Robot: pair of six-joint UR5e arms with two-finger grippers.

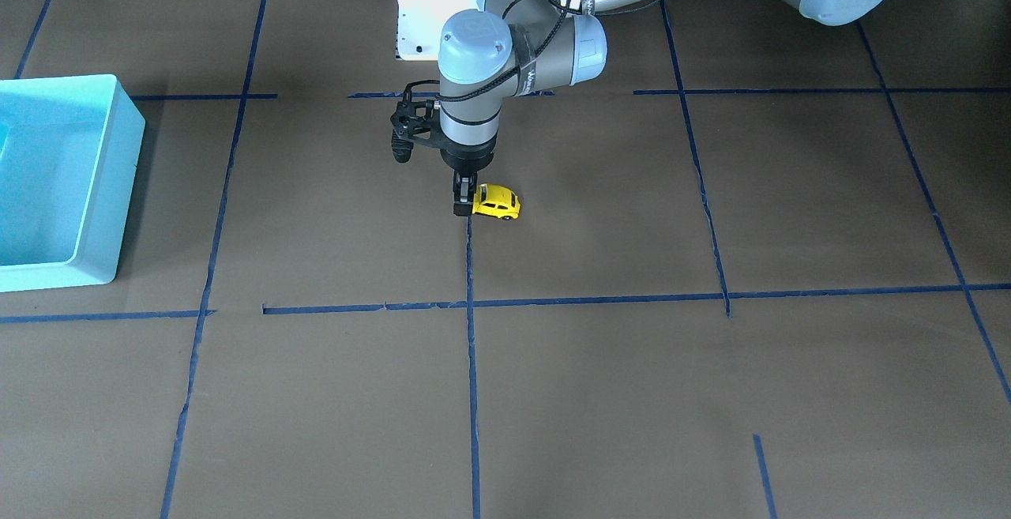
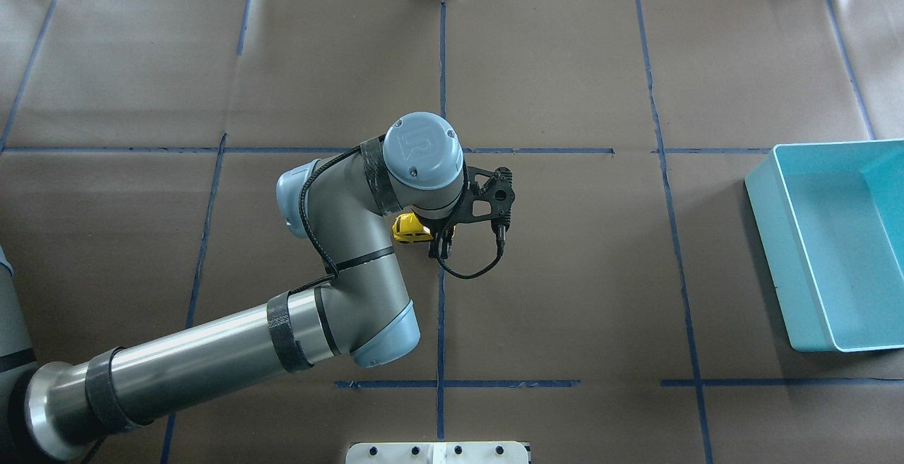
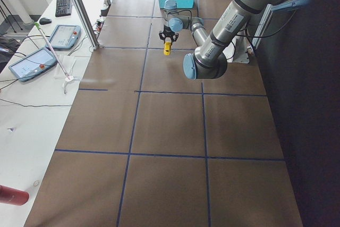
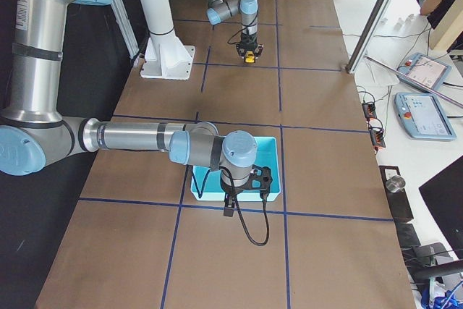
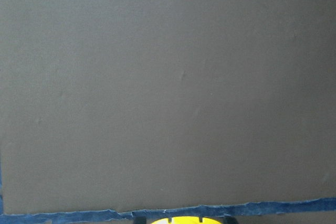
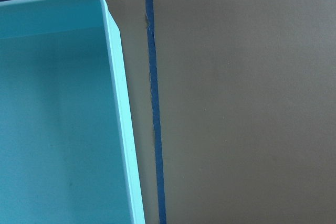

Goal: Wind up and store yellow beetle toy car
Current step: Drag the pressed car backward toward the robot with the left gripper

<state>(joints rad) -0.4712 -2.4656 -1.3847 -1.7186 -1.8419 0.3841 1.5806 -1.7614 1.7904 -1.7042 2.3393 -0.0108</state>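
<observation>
Overhead exterior: left arm (image 2: 212, 351) reaches in from the left to mid-table.
Left gripper (image 1: 464, 204): pointing down, fingers clamped on one end of the yellow beetle toy car (image 1: 499, 202), beside a blue tape line (image 1: 471, 282).
Turquoise bin (image 2: 787, 259): far right, well apart from the car.
Right gripper (image 4: 229, 206): over the bin's edge; whether apart or together, I cannot tell.

"What sort of place was it?"

"A robotics lab. The surface (image 2: 565, 273) was covered in brown paper, marked into squares with blue tape (image 2: 441, 61)."

"What else showed it?"

"Teach pendants (image 3: 31, 63) and a keyboard (image 3: 66, 3) lay on a white side bench (image 3: 32, 147). An aluminium post (image 3: 82, 10) stood at the edge, and a grey industrial arm (image 2: 212, 358) reached over the paper."
</observation>
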